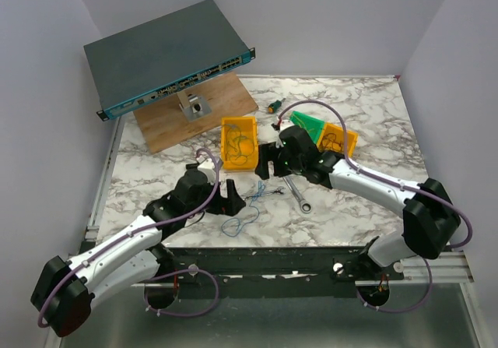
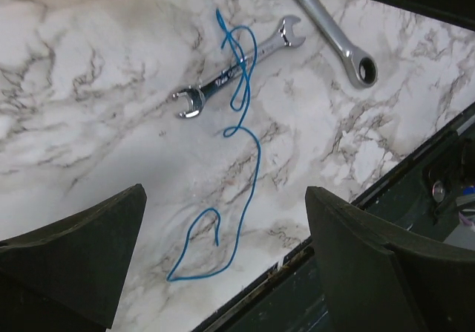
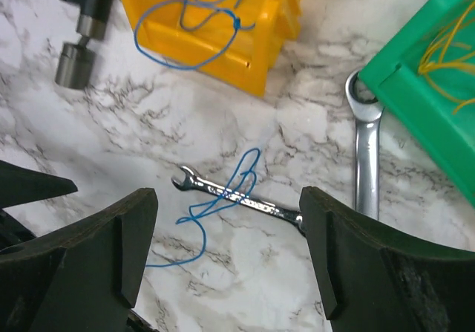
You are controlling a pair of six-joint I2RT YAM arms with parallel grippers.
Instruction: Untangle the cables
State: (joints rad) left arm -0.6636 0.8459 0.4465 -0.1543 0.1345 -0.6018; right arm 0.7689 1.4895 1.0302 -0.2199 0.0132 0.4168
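One thin blue cable (image 1: 243,217) lies loose on the marble table. In the left wrist view the cable (image 2: 256,161) drapes over a small silver wrench (image 2: 204,90) and ends in a loop near the front edge. It also crosses the wrench in the right wrist view (image 3: 194,217). More blue cable (image 3: 189,46) hangs out of a yellow bin (image 3: 252,50). Yellow wires (image 3: 445,50) lie in a green bin (image 3: 401,87). My left gripper (image 1: 233,198) (image 2: 225,198) is open and empty above the loop. My right gripper (image 1: 265,170) (image 3: 228,198) is open and empty above the wrench.
A larger ratchet wrench (image 1: 296,192) lies right of the cable. The yellow bin (image 1: 226,147), the green bin (image 1: 310,124) and an orange bin (image 1: 349,138) stand behind. A network switch (image 1: 167,56) rests on a wooden board (image 1: 167,126) at the back left. A small screwdriver (image 1: 275,105) lies nearby.
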